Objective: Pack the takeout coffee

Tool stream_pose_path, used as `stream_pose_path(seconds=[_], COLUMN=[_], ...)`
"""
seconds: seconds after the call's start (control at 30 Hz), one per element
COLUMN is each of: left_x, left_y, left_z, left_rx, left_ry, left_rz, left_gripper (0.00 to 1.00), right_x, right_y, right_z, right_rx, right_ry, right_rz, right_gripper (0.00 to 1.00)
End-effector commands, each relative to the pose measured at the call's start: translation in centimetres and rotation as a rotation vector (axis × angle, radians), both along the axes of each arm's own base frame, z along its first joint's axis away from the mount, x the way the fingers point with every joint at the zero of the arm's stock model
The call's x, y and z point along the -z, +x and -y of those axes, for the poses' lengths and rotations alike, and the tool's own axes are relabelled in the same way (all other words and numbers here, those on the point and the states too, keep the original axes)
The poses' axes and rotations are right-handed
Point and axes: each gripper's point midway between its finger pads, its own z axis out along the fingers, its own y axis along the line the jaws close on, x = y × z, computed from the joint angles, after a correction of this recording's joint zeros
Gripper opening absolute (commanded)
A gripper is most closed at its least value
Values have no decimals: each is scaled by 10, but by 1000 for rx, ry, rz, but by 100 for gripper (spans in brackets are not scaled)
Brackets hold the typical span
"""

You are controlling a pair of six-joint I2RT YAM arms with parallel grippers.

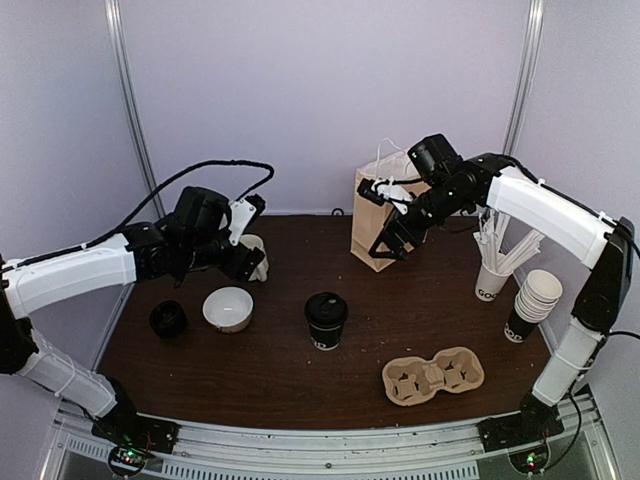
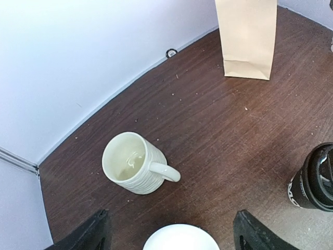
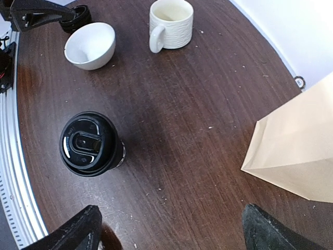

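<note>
Left gripper (image 2: 171,219), jaws wide apart and empty, hangs above the mug (image 2: 132,164). Takeout coffee (image 1: 326,320) stands upright mid-table, ungrasped. Right gripper (image 3: 171,224), also spread and empty, hovers beside the paper bag (image 1: 378,215). A careless sweep could topple this unsupported bag.

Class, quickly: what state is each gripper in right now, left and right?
Left gripper: open, holding nothing.
Right gripper: open, holding nothing.
</note>
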Motion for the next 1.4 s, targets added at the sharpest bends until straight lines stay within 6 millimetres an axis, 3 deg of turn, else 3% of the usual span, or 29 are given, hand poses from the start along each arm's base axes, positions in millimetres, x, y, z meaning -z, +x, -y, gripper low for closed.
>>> stream_pose_path(seconds=[0.0, 0.07, 0.2, 0.27, 0.37, 0.43, 0.47, 0.5, 0.57, 0.73, 0.8, 0.93, 1.07, 1.17, 1.37], left_x=[-54, -58, -67, -67, -66, -69, -65, -63, -49, -30, -26, -35, -58, -63, -38], left_y=[0, -6, -26, -31, -22, -12, -6, 0, 8, 6, 8, 7, 3, 0, 19], left_z=[0, 3, 19, 23, 13, -1, -9, -16, -27, -8, -12, -21, -36, -34, -66], left_rx=[38, 78, 226, 260, 167, 39, -24, -82, -162, -88, -122, -141, -164, -139, -390], left_ry=[-104, -122, -181, -213, -239, -257, -239, -220, -176, -152, -147, -148, -241, -262, -210], left_rz=[201, 201, 168, 128, 131, 117, 103, 94, 39, -99, -109, -65, 69, 71, 5], left_gripper=[83, 80, 61, 57, 68, 82, 94, 97, 98, 98, 98, 98, 97, 98, 98], right_x=[-3, 9, 39, 49, 61, 67, 70, 73, 80, 88, 88, 89, 93, 98, 103], right_y=[-25, -31, -46, -51, -55, -54, -53, -52, -52, -54, -56, -61, -63, -65, -66], right_z=[-22, -35, -59, -69, -80, -86, -88, -90, -93, -99, -101, -100, -100, -101, -106], right_rx=[-136, -179, -261, -286, -315, -321, -323, -322, -323, -335, -342, -365, -384, -399, -411], right_ry=[-2, -38, -115, -134, -165, -185, -193, -201, -215, -233, -229, -238, -264, -274, -292], right_rz=[8, -11, -53, -57, -66, -76, -82, -89, -101, -118, -122, -120, -116, -131, -144], right_gripper=[97, 96, 94, 94, 97, 98, 98, 99, 99, 100, 100, 99, 100, 100, 99])
